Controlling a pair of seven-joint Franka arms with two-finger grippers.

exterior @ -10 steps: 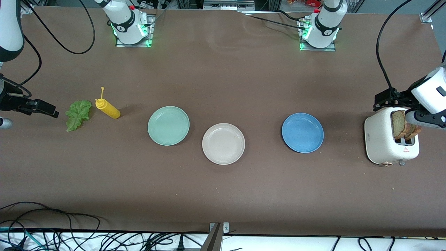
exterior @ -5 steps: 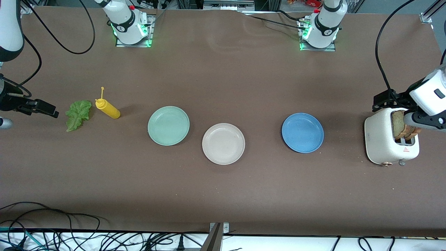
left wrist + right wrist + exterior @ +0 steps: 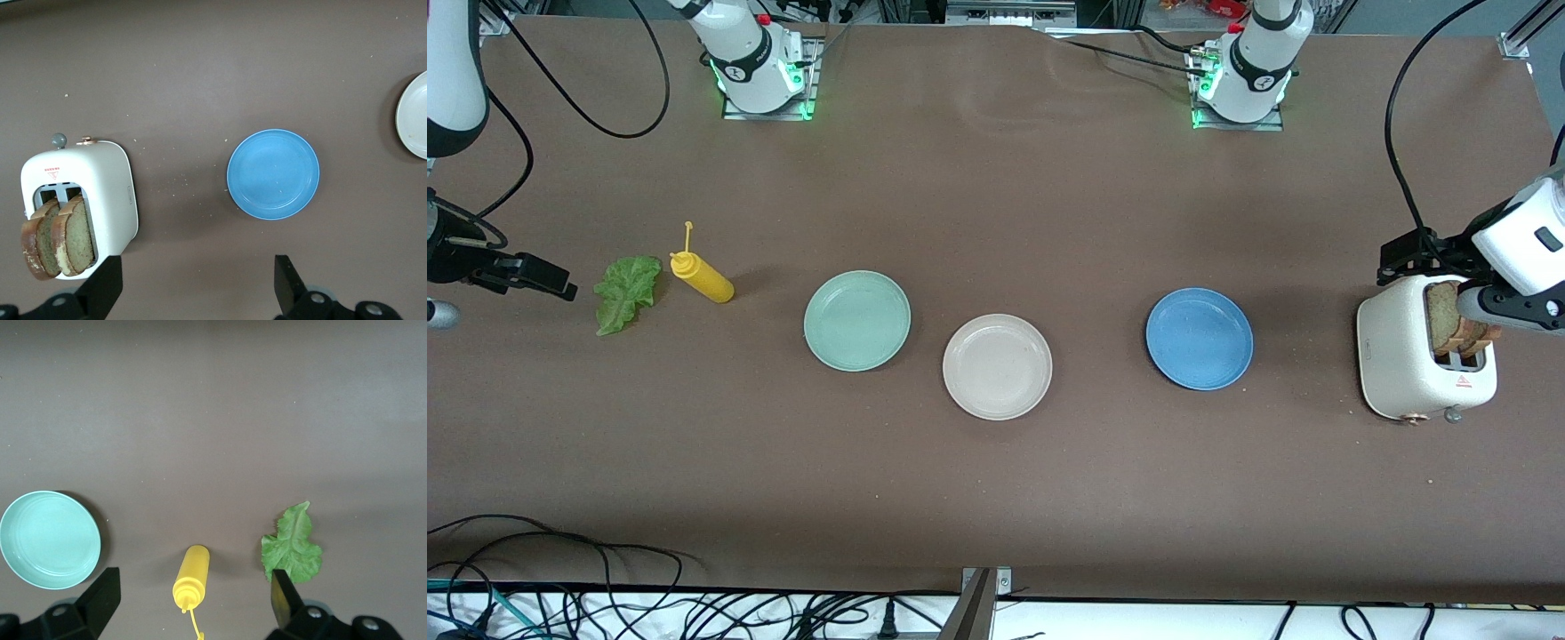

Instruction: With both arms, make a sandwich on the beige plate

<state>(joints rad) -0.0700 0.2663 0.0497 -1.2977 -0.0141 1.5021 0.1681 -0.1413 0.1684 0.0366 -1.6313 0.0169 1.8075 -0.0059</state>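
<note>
Front view shows me the beige plate [image 3: 997, 366] bare mid-table, between the mint-green plate [image 3: 857, 320] and blue plate [image 3: 1199, 339]. My left gripper [image 3: 193, 290] hangs over the toaster [image 3: 1409, 360], fingers spread wide and holding nothing; I judge it is lined up for the bread slices [image 3: 59, 237] standing in the slots. My right gripper [image 3: 190, 603] hovers near the lettuce leaf [image 3: 627, 292], equally wide and empty, just beside the yellow squeeze bottle [image 3: 703, 276], placed, I reckon, to take the lettuce.
</note>
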